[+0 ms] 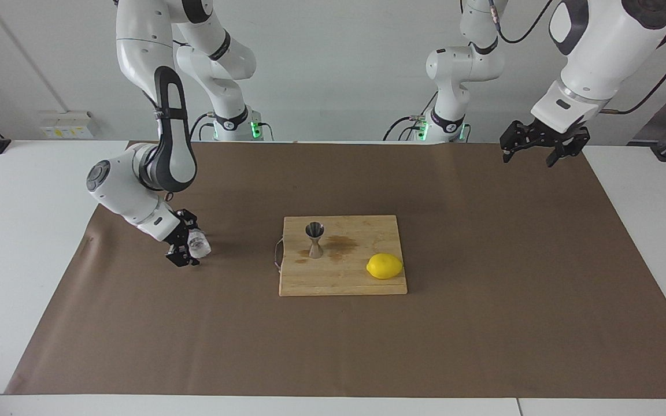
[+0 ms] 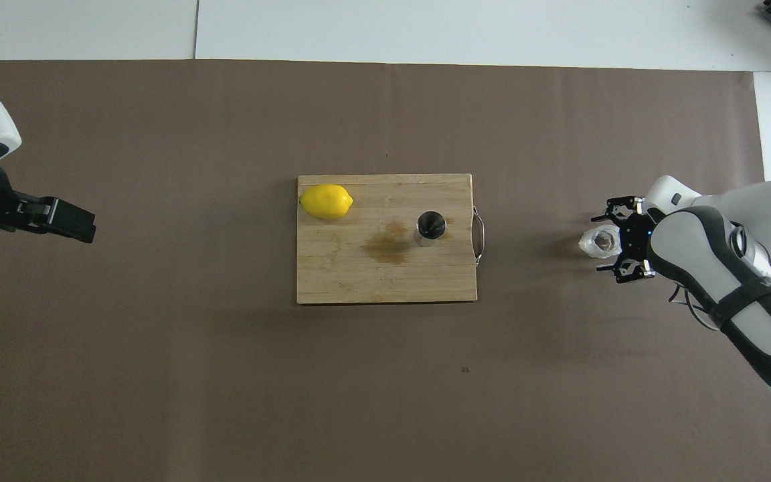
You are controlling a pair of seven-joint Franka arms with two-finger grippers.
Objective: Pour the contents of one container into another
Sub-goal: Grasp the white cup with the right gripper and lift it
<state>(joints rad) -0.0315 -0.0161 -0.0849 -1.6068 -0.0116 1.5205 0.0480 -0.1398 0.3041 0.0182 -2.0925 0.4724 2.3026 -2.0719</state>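
The small clear cut-glass tumbler (image 1: 200, 244) (image 2: 598, 242) stands on the brown paper toward the right arm's end of the table, with something brownish inside. My right gripper (image 1: 192, 242) (image 2: 610, 242) is low at the tumbler, its fingers open on either side of the glass with gaps showing. The steel hourglass jigger (image 1: 314, 238) (image 2: 430, 228) stands upright on the wooden cutting board (image 1: 344, 284) (image 2: 332, 284) at mid-table. My left gripper (image 1: 532, 155) (image 2: 71, 221) waits raised and open, over the left arm's end of the paper.
A yellow lemon (image 1: 384, 266) (image 2: 326, 201) lies on the board, farther from the robots than the jigger. A damp brown stain (image 1: 341, 245) (image 2: 385, 246) marks the board beside the jigger. The board's wire handle (image 2: 480, 234) faces the tumbler.
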